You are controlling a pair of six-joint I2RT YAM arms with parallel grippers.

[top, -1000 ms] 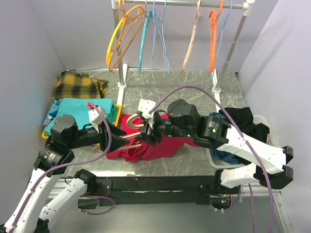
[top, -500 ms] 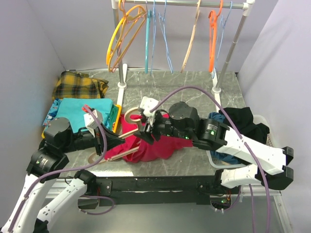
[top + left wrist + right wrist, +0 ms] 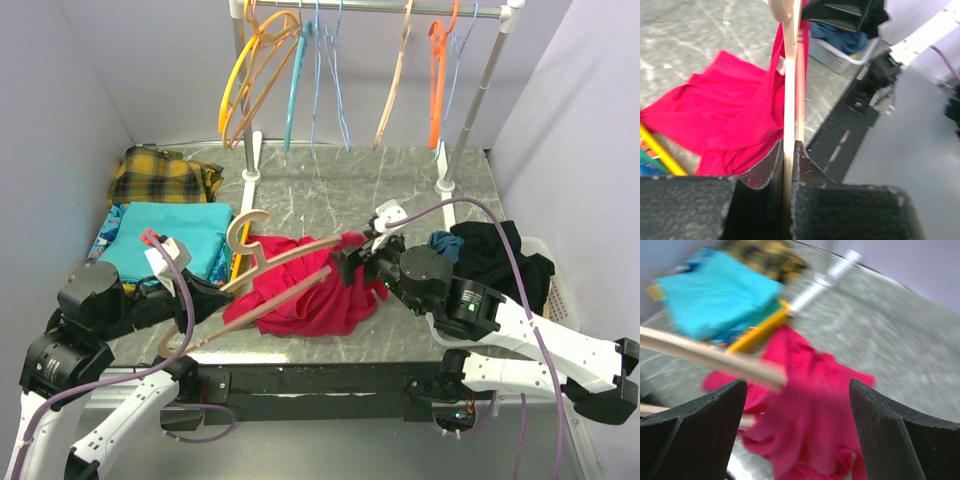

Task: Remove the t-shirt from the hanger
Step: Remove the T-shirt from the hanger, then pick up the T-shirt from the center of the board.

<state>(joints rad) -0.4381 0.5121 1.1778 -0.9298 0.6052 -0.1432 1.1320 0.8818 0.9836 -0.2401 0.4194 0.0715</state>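
Clamping the hanger (image 3: 790,75) by one wooden bar, your left gripper (image 3: 788,148) had its jaws closed tight on the wood; the hanger was tilted above the table (image 3: 400,180), hook upward; the red t-shirt (image 3: 315,305) lay crumpled on the table below it; the hanger's far end met the cloth, inside or only touching, I could not tell; your right gripper (image 3: 795,385) stood wide open beside the t-shirt, holding nothing.

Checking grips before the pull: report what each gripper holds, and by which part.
Left gripper is clamped on one wooden bar of the hanger; the right gripper is open, holding nothing.
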